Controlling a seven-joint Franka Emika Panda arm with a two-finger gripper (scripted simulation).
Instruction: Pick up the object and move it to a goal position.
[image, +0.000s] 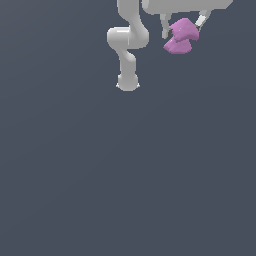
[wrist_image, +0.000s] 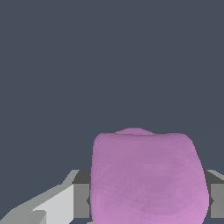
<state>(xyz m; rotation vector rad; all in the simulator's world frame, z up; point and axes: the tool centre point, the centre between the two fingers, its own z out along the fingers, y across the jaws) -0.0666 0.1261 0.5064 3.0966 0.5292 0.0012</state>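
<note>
The object (image: 182, 36) is a pink-purple lobed lump. It hangs between the two white fingers of my gripper (image: 182, 26) at the top of the exterior view, right of the middle. One finger (image: 165, 26) is on its left side and the other (image: 201, 21) on its right. The gripper is shut on it and holds it up off the floor. In the wrist view the object (wrist_image: 148, 179) fills the lower middle, with a grey finger pad (wrist_image: 81, 194) on one side and another (wrist_image: 216, 199) on the other.
The white arm's links and base (image: 127, 82) stand at the top middle of the exterior view, left of the gripper. The dark grey-blue floor (image: 125, 175) spreads over the whole view.
</note>
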